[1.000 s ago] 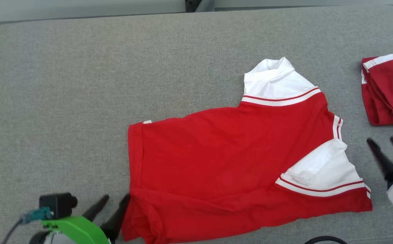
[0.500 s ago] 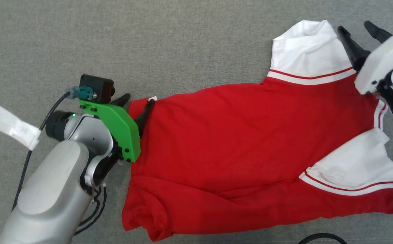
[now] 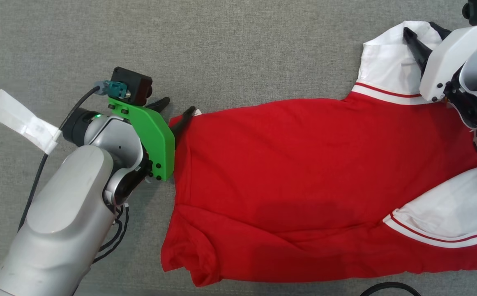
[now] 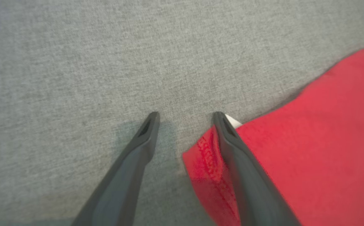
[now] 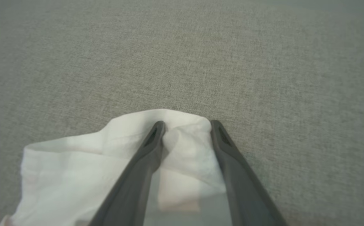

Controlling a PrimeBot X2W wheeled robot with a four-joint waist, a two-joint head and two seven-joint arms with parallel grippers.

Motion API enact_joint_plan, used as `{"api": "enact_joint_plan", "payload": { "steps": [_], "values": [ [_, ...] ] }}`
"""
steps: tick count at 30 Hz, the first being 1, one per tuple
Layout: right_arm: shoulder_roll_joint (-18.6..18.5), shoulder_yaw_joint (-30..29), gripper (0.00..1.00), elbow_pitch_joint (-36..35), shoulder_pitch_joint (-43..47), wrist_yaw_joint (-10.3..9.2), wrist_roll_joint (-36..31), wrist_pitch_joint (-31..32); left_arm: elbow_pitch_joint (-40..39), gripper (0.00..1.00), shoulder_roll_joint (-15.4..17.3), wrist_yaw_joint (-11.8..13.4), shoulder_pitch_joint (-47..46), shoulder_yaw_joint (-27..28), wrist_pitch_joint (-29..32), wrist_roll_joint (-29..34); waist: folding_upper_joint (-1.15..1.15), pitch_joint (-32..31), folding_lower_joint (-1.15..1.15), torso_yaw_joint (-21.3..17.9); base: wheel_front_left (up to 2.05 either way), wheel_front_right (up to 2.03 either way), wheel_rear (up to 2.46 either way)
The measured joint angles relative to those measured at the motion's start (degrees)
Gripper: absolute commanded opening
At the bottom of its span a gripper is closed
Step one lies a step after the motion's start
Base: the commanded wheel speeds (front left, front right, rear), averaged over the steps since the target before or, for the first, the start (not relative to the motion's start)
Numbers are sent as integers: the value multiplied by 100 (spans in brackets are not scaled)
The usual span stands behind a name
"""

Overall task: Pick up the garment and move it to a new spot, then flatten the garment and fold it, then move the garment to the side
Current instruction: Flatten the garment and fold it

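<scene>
The garment point(image 3: 304, 176) is a red shirt with white sleeves, lying spread on the grey surface. My left gripper point(image 3: 176, 107) is open at its upper left hem corner. In the left wrist view the left gripper point(image 4: 186, 115) straddles that corner: one finger rests on the red hem point(image 4: 207, 160), the other on bare grey fabric. My right gripper point(image 3: 421, 32) is open at the upper white sleeve point(image 3: 382, 61). In the right wrist view the right gripper point(image 5: 187, 123) has the white sleeve's point(image 5: 75, 169) far edge bunched between its fingers.
The grey padded surface point(image 3: 263, 49) stretches bare above and left of the shirt. A white paper tag point(image 3: 20, 121) hangs off the left arm's cable. A black cable loop point(image 3: 390, 287) lies at the bottom edge.
The camera has tilted down and shifted. My left arm came down to the shirt's hem corner. My right arm came down to the upper white sleeve, its fingers now over the sleeve's edge and slightly narrower.
</scene>
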Motion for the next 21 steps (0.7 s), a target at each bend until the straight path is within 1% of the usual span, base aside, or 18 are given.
{"api": "enact_joint_plan", "payload": {
  "steps": [4,5,6,7,11,13,15,16,17,19,21],
  "values": [
    [-66,174,0,94,-12,0,182,-57,19,69,111,-40,20,-3,26,-35,1,-58,0,-6,0,0,0],
    [-79,214,0,115,-15,1,230,-78,4,78,132,-40,40,-3,48,-35,0,-75,0,-11,0,0,0],
    [-101,248,0,137,-15,1,267,-94,-24,94,157,-40,64,-2,52,-48,1,-90,0,-17,0,0,0],
    [-124,278,0,162,-15,1,301,-101,-63,100,182,-41,89,-1,69,-76,1,-104,0,-22,0,0,0],
    [-189,396,0,229,-21,1,412,-151,-167,100,229,-57,144,-7,192,-156,1,-147,0,-31,0,0,0],
    [-201,442,0,258,-42,1,466,-154,-207,94,248,-57,162,-5,254,-225,2,-148,0,-39,0,0,0],
    [-202,465,0,275,-60,0,500,-158,-230,92,267,-58,165,-9,277,-230,2,-145,0,-46,0,0,0],
    [-207,489,5,289,-78,1,514,-178,-263,92,276,-58,168,-10,307,-233,1,-141,0,-51,0,0,0],
    [-212,520,17,304,-99,0,531,-187,-299,92,280,-58,178,-13,318,-242,2,-137,0,-55,0,0,0],
    [-221,593,19,348,-121,0,584,-243,-385,92,300,-64,202,-14,358,-290,2,-152,0,-60,0,0,0],
    [-225,634,19,381,-122,0,619,-259,-468,94,328,-65,226,-33,410,-291,2,-176,0,-62,0,0,0]
  ]
}}
